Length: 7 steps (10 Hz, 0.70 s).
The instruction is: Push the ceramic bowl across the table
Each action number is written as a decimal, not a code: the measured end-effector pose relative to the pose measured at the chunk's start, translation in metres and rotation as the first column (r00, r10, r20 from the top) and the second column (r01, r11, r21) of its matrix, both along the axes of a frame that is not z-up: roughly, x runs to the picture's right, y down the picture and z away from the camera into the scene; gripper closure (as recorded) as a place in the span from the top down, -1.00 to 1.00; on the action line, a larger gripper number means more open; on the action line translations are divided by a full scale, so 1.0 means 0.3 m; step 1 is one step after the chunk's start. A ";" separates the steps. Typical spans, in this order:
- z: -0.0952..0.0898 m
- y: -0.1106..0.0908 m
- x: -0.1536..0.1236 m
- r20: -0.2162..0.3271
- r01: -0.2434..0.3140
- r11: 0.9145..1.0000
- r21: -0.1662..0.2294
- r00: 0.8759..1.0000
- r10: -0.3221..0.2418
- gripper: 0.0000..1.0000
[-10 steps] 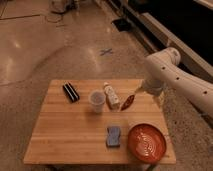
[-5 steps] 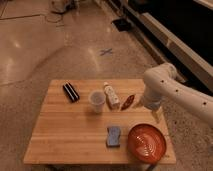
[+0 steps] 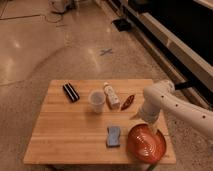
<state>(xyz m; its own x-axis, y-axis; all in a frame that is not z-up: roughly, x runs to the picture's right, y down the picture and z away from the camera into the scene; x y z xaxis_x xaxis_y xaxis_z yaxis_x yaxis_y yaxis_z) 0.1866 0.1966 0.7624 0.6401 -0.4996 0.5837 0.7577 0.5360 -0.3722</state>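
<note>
The ceramic bowl (image 3: pixel 146 143) is wide, orange-red, with pale rings inside. It sits at the near right corner of the light wooden table (image 3: pixel 65 131), close to the front edge. My white arm reaches in from the right and bends down over the table. The gripper (image 3: pixel 149 125) hangs at the bowl's far rim, just above or against it; I cannot tell if it touches.
A translucent plastic cup (image 3: pixel 96 100) stands mid-table beside a lying white bottle (image 3: pixel 112 95). A small reddish-brown spoon-like piece (image 3: pixel 128 102) lies right of the bottle. A black flat object (image 3: pixel 71 92) lies at the back left. A blue sponge (image 3: pixel 114 136) lies left of the bowl.
My arm has swung down and toward the front, bringing the gripper from above the spoon-like piece to the bowl's far rim. The bowl has not visibly moved.
</note>
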 end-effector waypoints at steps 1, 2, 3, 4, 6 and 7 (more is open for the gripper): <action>0.026 0.017 -0.014 0.025 -0.019 1.000 0.006 1.000 0.019 0.60; 0.046 0.026 -0.021 0.044 -0.032 0.999 0.011 0.999 0.032 0.60; 0.061 0.029 -0.027 0.056 -0.039 0.999 0.014 0.998 0.038 0.60; 0.085 0.028 -0.036 0.074 -0.048 0.999 0.021 0.996 0.047 0.60; 0.123 0.017 -0.037 0.092 -0.058 0.998 0.031 0.994 0.055 0.60; 0.145 0.007 -0.025 0.094 -0.065 0.997 0.037 0.994 0.061 0.60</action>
<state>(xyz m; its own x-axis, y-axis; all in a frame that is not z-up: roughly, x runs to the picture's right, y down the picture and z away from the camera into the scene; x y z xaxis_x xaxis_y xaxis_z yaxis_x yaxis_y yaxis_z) 0.1789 0.1986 0.8058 0.6147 -0.4845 0.6224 0.7525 0.5967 -0.2787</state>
